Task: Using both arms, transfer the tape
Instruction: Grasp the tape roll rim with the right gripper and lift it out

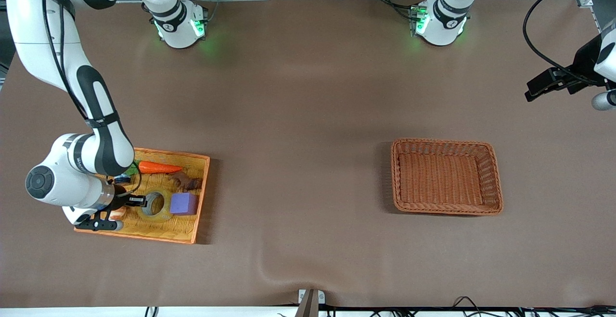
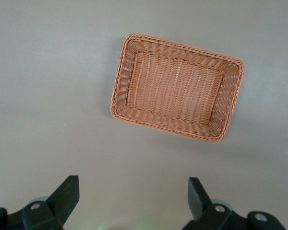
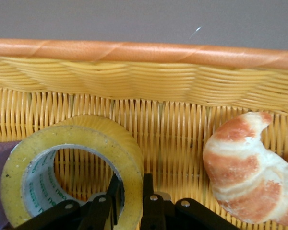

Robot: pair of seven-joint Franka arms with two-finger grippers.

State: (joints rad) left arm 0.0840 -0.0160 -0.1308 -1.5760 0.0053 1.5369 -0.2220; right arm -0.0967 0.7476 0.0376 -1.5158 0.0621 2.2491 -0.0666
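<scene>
The tape, a yellowish ring, lies in the orange tray at the right arm's end of the table, beside the purple cube. My right gripper is down in the tray and shut on the tape's wall, one finger inside the hole and one outside. A croissant lies beside the tape. My left gripper waits up in the air at the left arm's end of the table; its fingers are wide open and empty.
A brown wicker basket stands toward the left arm's end; it also shows in the left wrist view. The tray also holds a carrot and a brown object.
</scene>
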